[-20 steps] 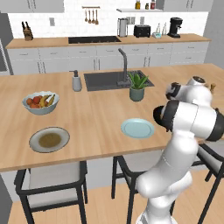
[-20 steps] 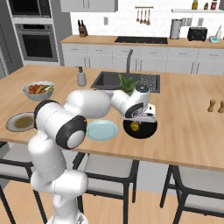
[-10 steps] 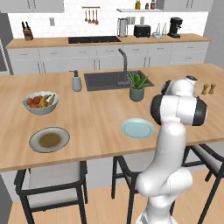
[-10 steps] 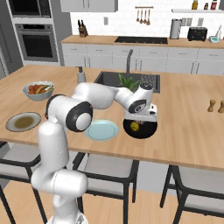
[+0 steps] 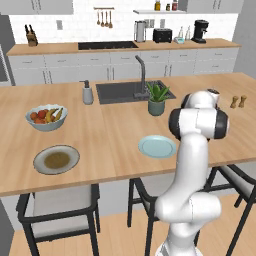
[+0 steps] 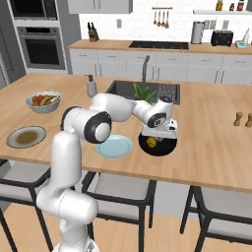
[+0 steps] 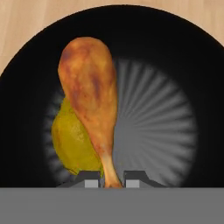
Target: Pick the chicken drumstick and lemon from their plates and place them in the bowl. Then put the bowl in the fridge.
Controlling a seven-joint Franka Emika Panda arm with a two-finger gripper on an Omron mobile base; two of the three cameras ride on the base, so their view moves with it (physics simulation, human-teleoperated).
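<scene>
The black bowl (image 6: 165, 150) (image 7: 175, 52) sits near the island's front edge, just right of the pale blue-green plate (image 6: 114, 146) (image 5: 157, 146). Inside it lies the dull yellow lemon (image 7: 72, 135) (image 6: 151, 142), and the orange-brown chicken drumstick (image 7: 92, 96) leans across it. My gripper (image 6: 157, 134) (image 7: 111, 180) hangs low over the bowl, its two tips close on either side of the drumstick's pale bone end. Far to the left rests the grey plate with a brownish centre (image 5: 56, 159) (image 6: 26, 137), with nothing on it. The fridge is out of view.
A pale bowl of mixed fruit (image 5: 46, 117) (image 6: 44, 101) stands at the left. Behind the black bowl are a potted plant (image 5: 157, 97) and the sink (image 5: 125, 91) with a soap dispenser (image 5: 88, 93). Salt and pepper shakers (image 6: 243, 119) stand right. Stools line the front edge.
The arm's elbow has lifted slightly. The hand has stayed over the black bowl.
</scene>
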